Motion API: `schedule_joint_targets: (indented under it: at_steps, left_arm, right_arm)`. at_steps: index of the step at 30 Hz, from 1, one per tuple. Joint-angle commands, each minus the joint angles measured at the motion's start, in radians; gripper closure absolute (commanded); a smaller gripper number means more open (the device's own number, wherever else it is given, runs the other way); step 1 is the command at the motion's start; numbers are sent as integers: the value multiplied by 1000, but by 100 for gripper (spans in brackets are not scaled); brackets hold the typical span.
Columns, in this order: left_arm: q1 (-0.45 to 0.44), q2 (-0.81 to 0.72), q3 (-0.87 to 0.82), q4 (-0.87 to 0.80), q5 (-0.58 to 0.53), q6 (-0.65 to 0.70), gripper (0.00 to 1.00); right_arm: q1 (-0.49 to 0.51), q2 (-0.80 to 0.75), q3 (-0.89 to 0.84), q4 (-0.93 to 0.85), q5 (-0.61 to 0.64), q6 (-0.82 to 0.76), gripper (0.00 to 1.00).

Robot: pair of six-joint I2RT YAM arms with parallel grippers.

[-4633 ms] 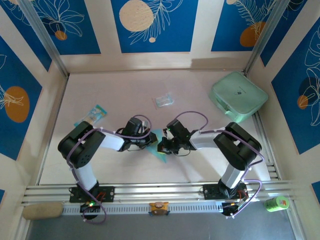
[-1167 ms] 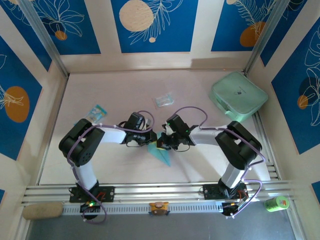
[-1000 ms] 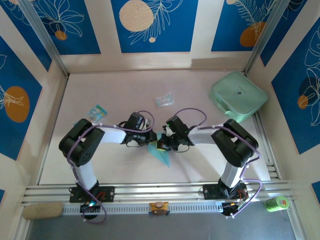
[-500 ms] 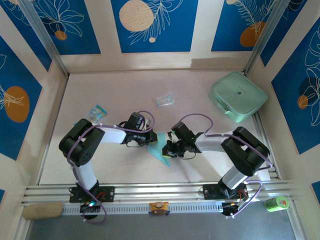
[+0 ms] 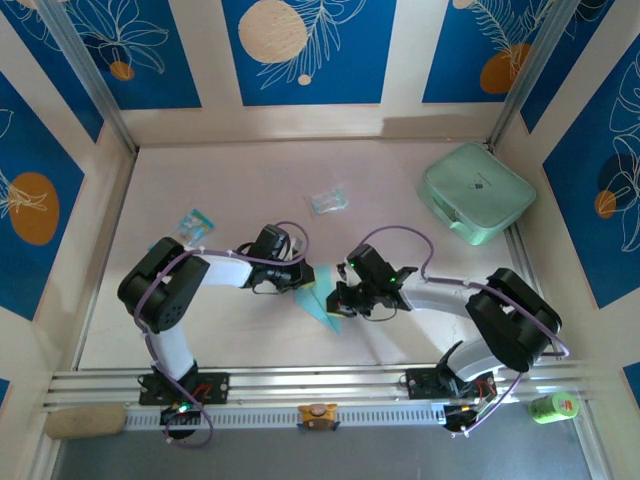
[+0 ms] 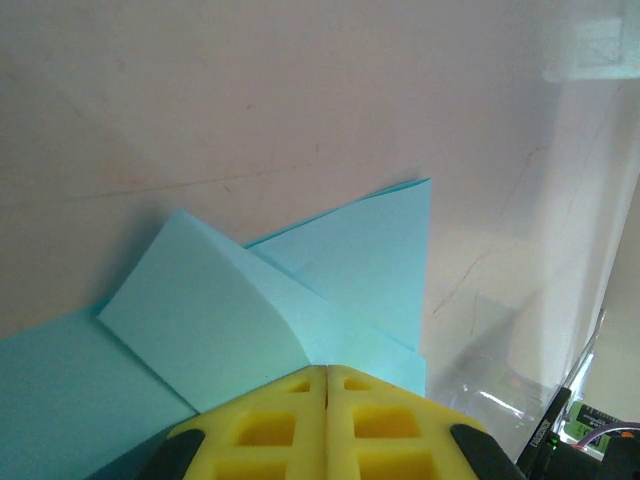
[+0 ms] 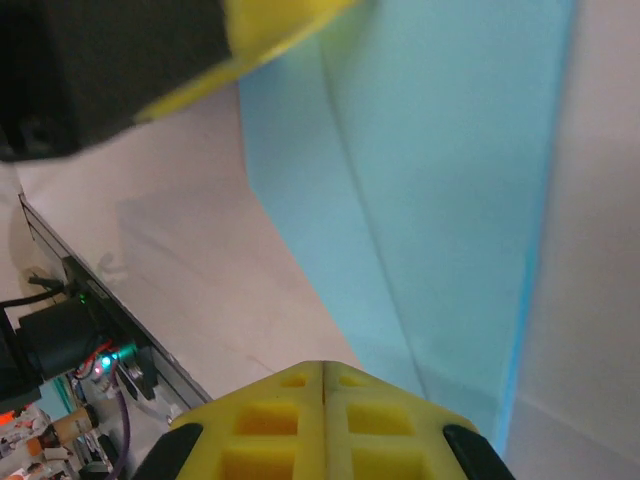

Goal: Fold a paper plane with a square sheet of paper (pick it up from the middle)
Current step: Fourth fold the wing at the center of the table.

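Folded light-blue paper sheet (image 5: 320, 306) under two grippers.
Left gripper (image 6: 326, 372) rests on it and right gripper (image 7: 323, 368) is raised just above it, both with fingers clenched together, near the front edge of the tabletop (image 5: 230, 180).

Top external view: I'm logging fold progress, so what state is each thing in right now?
sheet of paper: partly folded, flaps creased over, flat on the table.
left fingers: shut, tips at the paper.
right fingers: shut, tips just above the paper.
mint-green case: closed.
clear wrapper: crumpled.
printed packet: lying flat.
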Motion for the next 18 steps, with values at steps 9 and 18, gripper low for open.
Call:
schedule_joint_targets:
  at_steps: [9,18]
  left_arm:
    - [11,28,-21,-22,-39,0,95]
    - [16,39,-20,-9,-38,-8,96]
  right_arm:
    - [3,147,-30,91,-53,28,97]
    - [45,-85,-263,40,-21,70,96]
